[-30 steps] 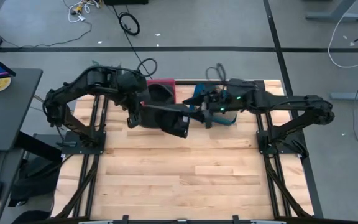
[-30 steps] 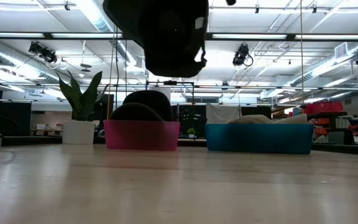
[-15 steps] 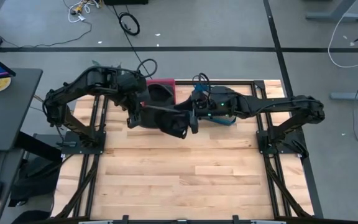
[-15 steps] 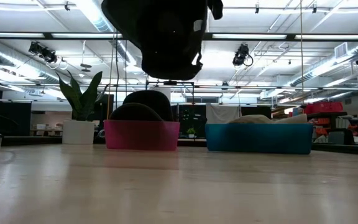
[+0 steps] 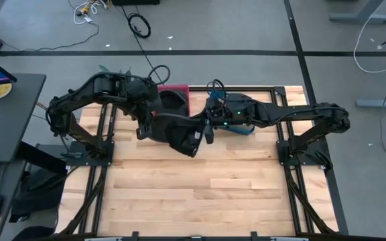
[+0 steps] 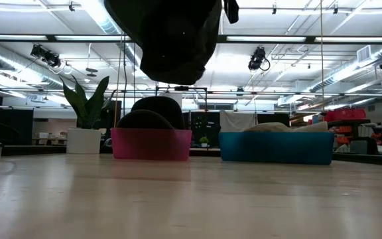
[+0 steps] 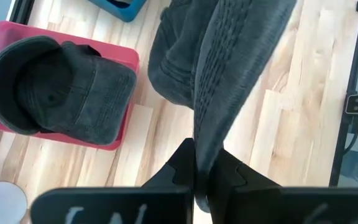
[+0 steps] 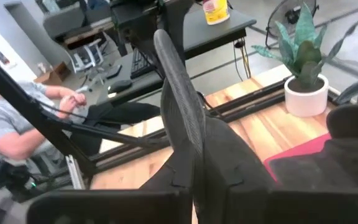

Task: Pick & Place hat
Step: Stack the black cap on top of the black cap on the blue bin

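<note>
A dark grey cloth hat (image 5: pixel 179 134) hangs in the air over the table's far middle, between my two grippers. It shows at the top of the low view (image 6: pixel 171 40). My left gripper (image 5: pixel 145 127) is shut on its left side and my right gripper (image 5: pixel 205 128) on its right side. Behind them stands a pink bin (image 5: pixel 177 90) holding a dark cap (image 7: pixel 55 93). A blue bin (image 6: pixel 275 147) stands right of the pink one, mostly hidden under my right arm in the high view. My left gripper pinches the hat's stitched brim (image 7: pixel 213 127) between its two fingers, coming slanting down from the table's left. The hat hangs beyond the fingers, clear of the table. My right gripper pinches an edge of the hat (image 8: pixel 188 134) between its two fingers, coming nearly level from the table's right. The edge runs on as a narrow ridge of cloth beyond the fingers, clear of the table.
A potted plant (image 6: pixel 88 113) stands at the table's far left corner. A person (image 8: pixel 5 124) sits beyond the table's left side. The near half of the wooden table (image 5: pixel 200 194) lies bare below the hat.
My right gripper has moved toward the table's left, up to the hat, and has shut on the hat's right edge. The hat, held all the while by the left gripper, has bunched and sagged a little between the two.
</note>
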Robot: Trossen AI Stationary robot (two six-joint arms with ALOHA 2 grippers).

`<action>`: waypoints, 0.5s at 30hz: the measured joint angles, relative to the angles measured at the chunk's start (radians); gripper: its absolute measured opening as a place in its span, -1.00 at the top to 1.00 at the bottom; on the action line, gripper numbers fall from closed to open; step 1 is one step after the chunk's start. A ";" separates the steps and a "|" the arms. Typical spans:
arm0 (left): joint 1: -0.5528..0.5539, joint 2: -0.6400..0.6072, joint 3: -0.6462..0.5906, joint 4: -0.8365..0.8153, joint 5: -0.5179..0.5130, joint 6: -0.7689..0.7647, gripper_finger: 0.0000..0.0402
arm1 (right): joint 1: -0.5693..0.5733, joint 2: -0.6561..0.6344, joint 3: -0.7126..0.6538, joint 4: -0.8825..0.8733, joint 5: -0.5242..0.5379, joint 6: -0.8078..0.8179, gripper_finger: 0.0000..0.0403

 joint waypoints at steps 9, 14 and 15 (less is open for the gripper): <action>-0.011 0.000 0.000 0.016 0.038 0.050 0.72 | 0.000 -0.016 -0.001 -0.018 0.005 0.075 0.97; -0.011 0.000 0.001 0.048 -0.010 0.065 0.47 | 0.000 -0.053 -0.001 -0.078 0.006 0.088 0.98; -0.011 -0.001 0.001 0.060 -0.013 0.063 0.42 | -0.001 -0.062 -0.001 -0.091 0.008 0.088 0.98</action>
